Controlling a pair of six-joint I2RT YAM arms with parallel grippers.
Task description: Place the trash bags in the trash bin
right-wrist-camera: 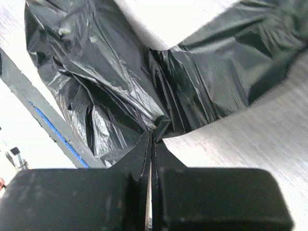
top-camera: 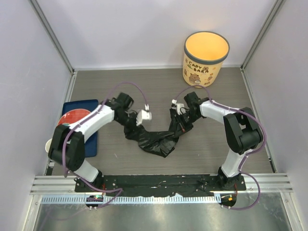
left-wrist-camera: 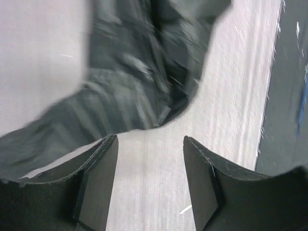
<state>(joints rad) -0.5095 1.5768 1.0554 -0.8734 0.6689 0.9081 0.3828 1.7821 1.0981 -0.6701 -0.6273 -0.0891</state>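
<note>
A crinkly black trash bag lies stretched across the middle of the table between my two grippers. My left gripper hangs over the bag's left end. In the left wrist view it is open, with bare table between the fingers and the bag just beyond the tips. My right gripper is at the bag's right end. The right wrist view shows it shut on a pinch of the black film. The trash bin, cream-yellow with capybara pictures, stands upright at the back right, apart from both arms.
A blue tray with a red plate lies at the left, under the left arm. A pale cup sits by the left wall. A black base strip runs along the near edge. Walls enclose the sides and back.
</note>
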